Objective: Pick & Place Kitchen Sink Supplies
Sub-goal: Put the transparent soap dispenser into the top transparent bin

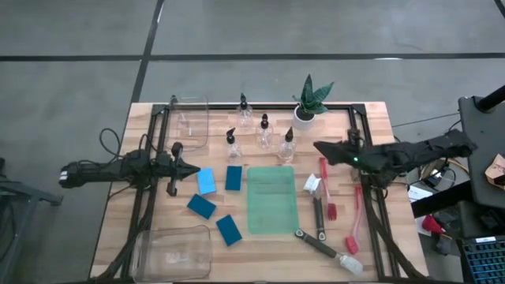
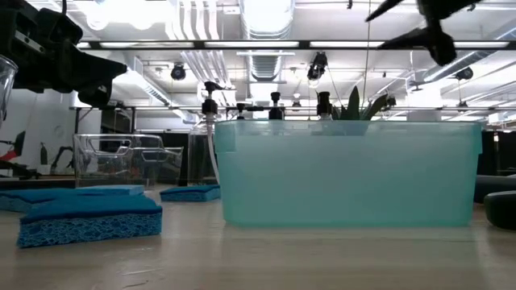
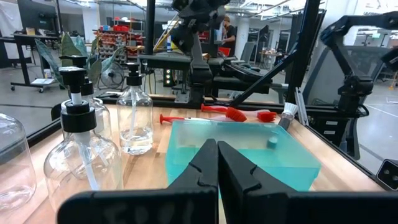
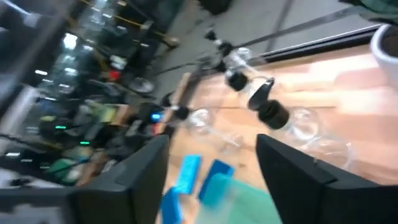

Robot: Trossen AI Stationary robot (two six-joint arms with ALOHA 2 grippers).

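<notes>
Four clear bottles (image 1: 264, 130) with black pump tops stand upright at the table's far middle. Four blue sponges (image 1: 206, 181) lie flat left of a green bin; two show close in the low view (image 2: 87, 216). Red and black brushes (image 1: 323, 170) lie flat to the bin's right. My left gripper (image 1: 189, 170) hovers shut, just left of the sponges; its wrist view shows the fingers (image 3: 217, 168) closed together. My right gripper (image 1: 319, 147) hovers open above the far ends of the brushes, right of the bottles, and its fingertips (image 4: 214, 180) stand wide apart with nothing between them.
A translucent green bin (image 1: 271, 199) sits at the table's middle. One clear bin (image 1: 192, 120) stands at the far left and another (image 1: 173, 252) at the near left corner. A potted plant (image 1: 309, 106) stands at the far edge, right of the bottles.
</notes>
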